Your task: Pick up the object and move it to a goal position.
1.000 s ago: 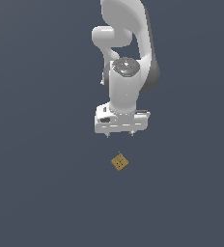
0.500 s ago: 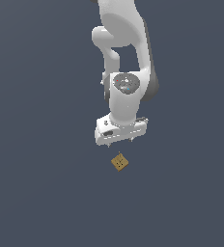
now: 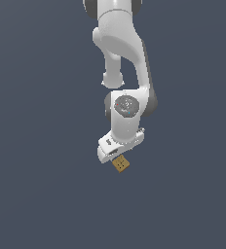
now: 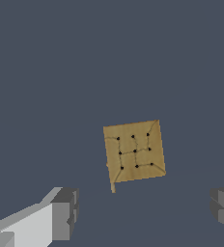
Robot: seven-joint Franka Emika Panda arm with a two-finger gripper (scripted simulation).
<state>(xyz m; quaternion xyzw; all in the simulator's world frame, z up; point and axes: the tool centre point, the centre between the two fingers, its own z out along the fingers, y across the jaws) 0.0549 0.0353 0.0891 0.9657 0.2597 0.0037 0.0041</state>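
Observation:
The object is a tiny tan-brown block with dark dots on its upper face, lying on the dark grey floor. In the exterior view my white gripper hangs just above it, and the hand partly covers the block's upper edge. The wrist view shows the object beyond the gripper, roughly in line with the gap. The two grey fingertips stand far apart with nothing between them, so the gripper is open. I cannot tell how high the fingertips are above the floor.
Plain dark grey floor surrounds the block on every side. The white arm rises from the gripper toward the top of the exterior view. No other objects show.
The arm has come down and turned at the wrist, bringing the gripper from well above the block to just over it. The block has stayed where it was.

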